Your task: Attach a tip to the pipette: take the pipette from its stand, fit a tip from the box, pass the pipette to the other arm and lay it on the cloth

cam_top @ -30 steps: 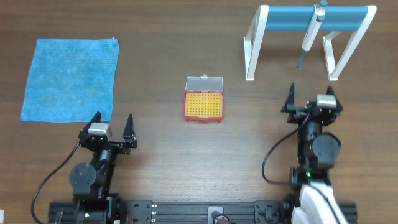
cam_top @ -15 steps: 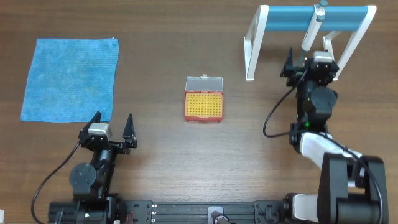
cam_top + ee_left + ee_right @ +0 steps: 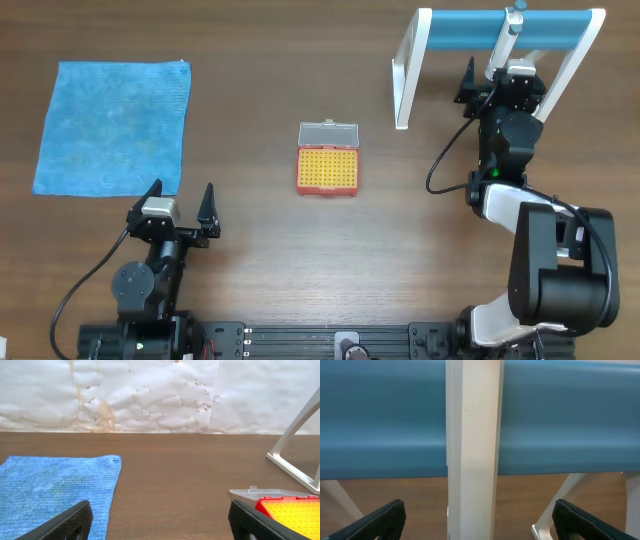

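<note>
Right end effector [image 3: 501, 78] was parked at the stand [image 3: 450, 28] on the far right, fingers spread with the hanging pipette [image 3: 503, 45] between them. Left end effector [image 3: 180, 193] sat wide open, just near of the blue cloth [image 3: 112, 128]. Tip box [image 3: 327, 170] was mid-counter [image 3: 300, 260], lid flipped back.

Pipette [image 3: 501, 48]: white, hanging from the blue crossbar of the stand [image 3: 460, 28], its body slanting down below the bar. Stand: white frame with splayed legs, upright at the far right. Tip box [image 3: 327, 170]: red, filled with a yellow grid of tips, clear lid folded back, in the middle. Cloth [image 3: 112, 128]: blue, spread flat at the far left, well apart from the box.
</note>
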Action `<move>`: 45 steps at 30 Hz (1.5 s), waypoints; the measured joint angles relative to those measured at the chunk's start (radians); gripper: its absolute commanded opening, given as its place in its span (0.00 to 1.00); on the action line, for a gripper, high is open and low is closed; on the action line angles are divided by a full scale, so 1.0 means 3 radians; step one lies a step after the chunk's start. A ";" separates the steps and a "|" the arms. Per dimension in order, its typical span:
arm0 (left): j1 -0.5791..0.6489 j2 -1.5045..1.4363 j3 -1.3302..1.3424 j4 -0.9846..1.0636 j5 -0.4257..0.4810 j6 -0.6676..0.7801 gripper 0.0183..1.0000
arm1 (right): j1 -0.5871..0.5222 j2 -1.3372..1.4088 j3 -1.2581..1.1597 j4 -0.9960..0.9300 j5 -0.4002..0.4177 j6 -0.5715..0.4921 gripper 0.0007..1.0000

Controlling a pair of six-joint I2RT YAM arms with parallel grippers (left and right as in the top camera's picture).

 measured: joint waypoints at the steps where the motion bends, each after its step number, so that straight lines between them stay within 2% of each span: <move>1: 0.0000 0.0000 0.0000 0.0000 0.0000 0.0000 0.88 | 0.0000 0.0018 0.0022 -0.0001 -0.0004 0.0000 0.95; 11: 0.0000 0.0000 0.0000 0.0000 0.0000 0.0000 0.88 | 0.0000 0.0043 0.0083 -0.0240 -0.0078 0.0000 0.95; 31: 0.0000 0.0000 0.0000 0.0000 0.0000 0.0000 0.88 | -0.0006 0.0106 0.0177 -0.0164 -0.0089 0.0000 0.95; 33: 0.0000 0.0000 0.0000 0.0000 0.0000 0.0000 0.88 | -0.0006 0.0106 0.0177 -0.0175 -0.0089 0.0000 0.83; 35: 0.0000 0.0000 0.0000 0.0000 0.0000 0.0000 0.88 | -0.0006 0.0106 0.0177 -0.0178 -0.0089 -0.0008 0.58; 38: 0.0000 0.0000 0.0000 0.0000 0.0000 0.0000 0.88 | -0.0006 0.0106 0.0177 -0.0179 -0.0092 -0.0024 0.47; 41: 0.0000 0.0000 0.0000 0.0000 0.0000 0.0000 0.88 | -0.0006 0.0106 0.0177 -0.0179 -0.0102 -0.0043 0.12; 42: 0.0000 0.0000 0.0000 0.0000 0.0000 0.0000 0.88 | -0.0006 0.0106 0.0177 -0.0182 -0.0100 -0.0045 0.09; 45: 0.0000 0.0000 0.0000 0.0000 0.0000 0.0000 0.88 | -0.0010 0.0106 0.0177 -0.0187 -0.0113 -0.0045 0.08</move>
